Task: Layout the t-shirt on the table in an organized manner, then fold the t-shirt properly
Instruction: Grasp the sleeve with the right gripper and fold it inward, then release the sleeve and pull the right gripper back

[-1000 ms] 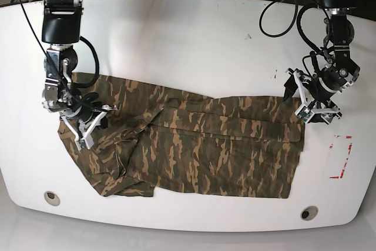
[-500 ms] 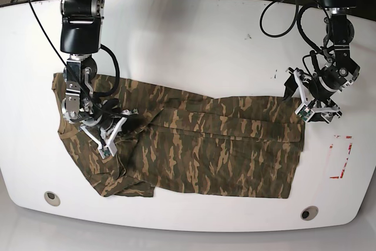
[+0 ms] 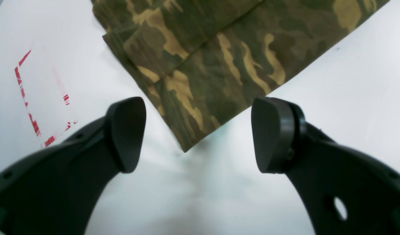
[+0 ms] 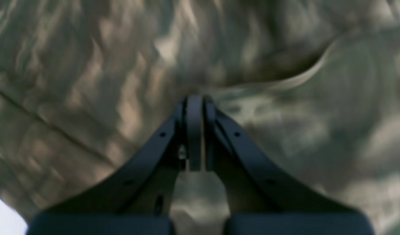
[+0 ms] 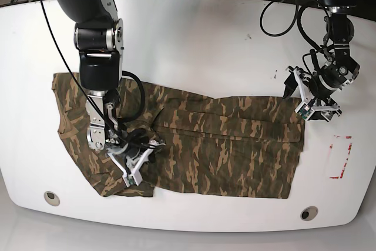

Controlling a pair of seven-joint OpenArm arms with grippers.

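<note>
Right gripper (image 5: 136,163), jaws closed flat together, sits low on the t-shirt (image 5: 223,151) near-left. Left gripper (image 5: 313,99) hovers wide open, empty, beside the shirt's far-right corner on the table (image 5: 194,33).

You have bright, even light from above; the glossy table (image 5: 194,33) shows soft glare near its front edge. Your right wrist view is heavily blurred, and the left wrist view is sharp on the t-shirt (image 3: 219,58).

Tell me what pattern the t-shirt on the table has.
Camouflage: dark green, brown and tan streaks on the t-shirt. The base view shows it best.
</note>
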